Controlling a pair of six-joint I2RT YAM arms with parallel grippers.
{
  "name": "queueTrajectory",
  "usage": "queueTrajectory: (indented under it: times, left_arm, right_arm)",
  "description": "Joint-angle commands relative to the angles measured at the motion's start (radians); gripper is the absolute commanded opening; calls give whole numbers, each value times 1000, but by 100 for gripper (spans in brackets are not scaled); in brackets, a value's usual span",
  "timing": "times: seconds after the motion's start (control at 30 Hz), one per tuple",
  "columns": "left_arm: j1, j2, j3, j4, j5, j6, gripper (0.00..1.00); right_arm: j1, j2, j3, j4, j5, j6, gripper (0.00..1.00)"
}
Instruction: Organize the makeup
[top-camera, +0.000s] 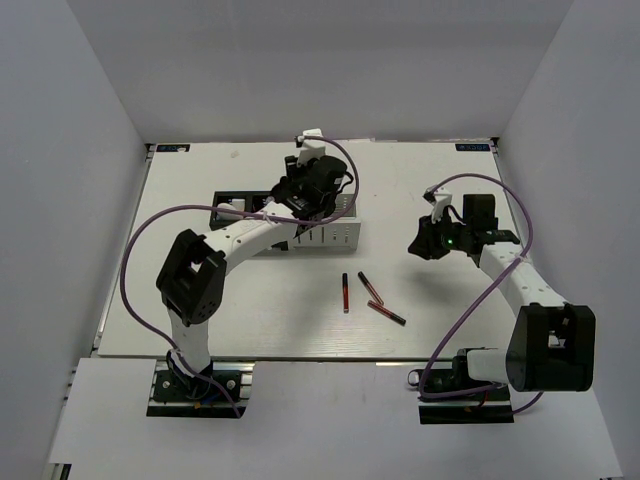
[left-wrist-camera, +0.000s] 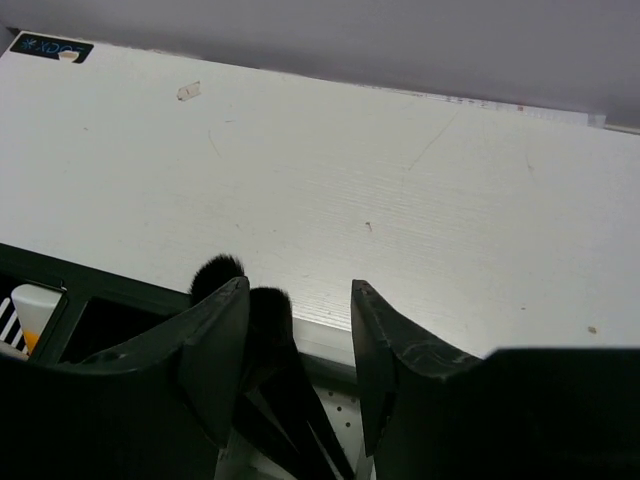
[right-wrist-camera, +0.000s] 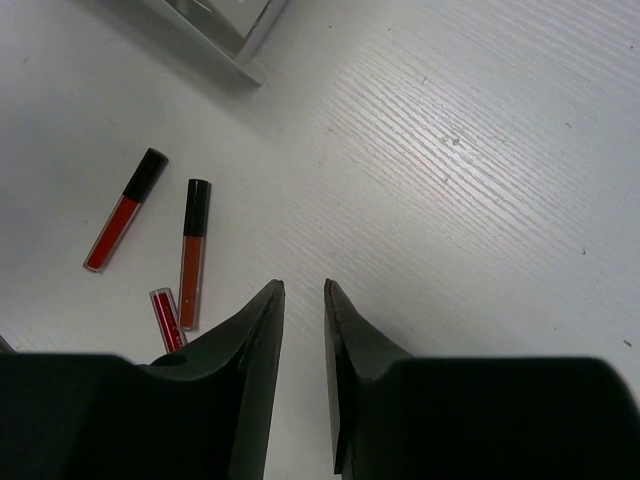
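From above, we see the left arm (top-camera: 215, 262) reaching across the desk (top-camera: 200, 325) to the compartment boxes (top-camera: 338, 236) near the far middle. The left end effector (top-camera: 303, 202) hangs right over them, and from here we cannot tell how its jaws stand. The right end effector (top-camera: 423, 243) hovers over bare desk on the right side, well apart from the boxes. Three thin red sticks (top-camera: 345, 292) lie loose on the desk between the two arms, in front of the boxes; two of them sit just beside each other.

In the left wrist view, the left end effector (left-wrist-camera: 300, 288) is spread, with pale desk (left-wrist-camera: 350, 170) showing in the wide gap. Two black brushes (left-wrist-camera: 268, 303) stand with their bristle heads up, against the inner side of one of the fingers (left-wrist-camera: 215, 345); the other finger is clear of them. At the left edge a white and orange item (left-wrist-camera: 28, 305) sits in a dark compartment; we cannot tell what it is.

In the right wrist view, the right end effector (right-wrist-camera: 303, 292) is parted by a narrow gap with nothing in it, only desk (right-wrist-camera: 480, 150) below. The red sticks (right-wrist-camera: 193, 250) lie to its left, none touching it, and a box corner (right-wrist-camera: 245, 50) shows at the top
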Motion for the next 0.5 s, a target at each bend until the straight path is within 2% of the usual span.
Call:
queueTrajectory:
  times: [0.0, 0.13, 0.3, 0.33, 0.4, 0.47]
  left_arm:
    - [5, -40, -8, 4, 15, -33, 56]
    - [-4, -68, -1, 11, 18, -27, 65]
    - [-33, -179, 21, 2, 44, -30, 66]
    - [-33, -207, 21, -48, 70, -67, 65]
    - [-33, -322, -11, -91, 214, -98, 50]
    - [-33, -420, -143, -71, 395, -122, 41]
  right_arm:
    - [2, 9, 50, -17, -31, -28, 29]
    - [8, 15, 67, -57, -100, -91, 34]
    - [29, 15, 82, -176, -259, -259, 40]
    - [39, 23, 88, -208, -282, -295, 41]
    - [94, 49, 106, -284, -287, -372, 41]
    - [146, 71, 96, -278, -217, -369, 41]
